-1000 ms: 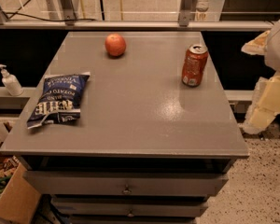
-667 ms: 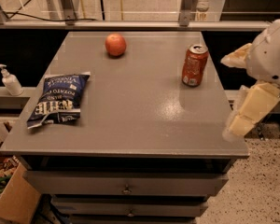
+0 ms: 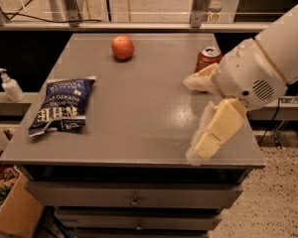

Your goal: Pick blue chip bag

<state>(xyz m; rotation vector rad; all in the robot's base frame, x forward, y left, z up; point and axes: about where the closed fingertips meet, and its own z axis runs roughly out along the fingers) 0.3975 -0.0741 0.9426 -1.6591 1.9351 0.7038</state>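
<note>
The blue chip bag [image 3: 62, 105] lies flat near the left edge of the grey table [image 3: 139, 118], a dark navy foil bag with white lettering. My gripper [image 3: 193, 115] hangs over the right part of the table, far to the right of the bag. Its two pale fingers are spread wide apart, one [image 3: 201, 79] toward the back and one [image 3: 213, 130] toward the front edge, with nothing between them. The white arm reaches in from the upper right.
A red soda can [image 3: 207, 58] stands at the back right, partly hidden behind my gripper. An orange-red fruit [image 3: 122, 47] sits at the back centre. A white pump bottle [image 3: 10, 86] stands on a shelf left of the table. Drawers sit below the tabletop.
My arm has swung in from the right edge of view to over the table's right side, toward the left. The bag, can and fruit have not moved.
</note>
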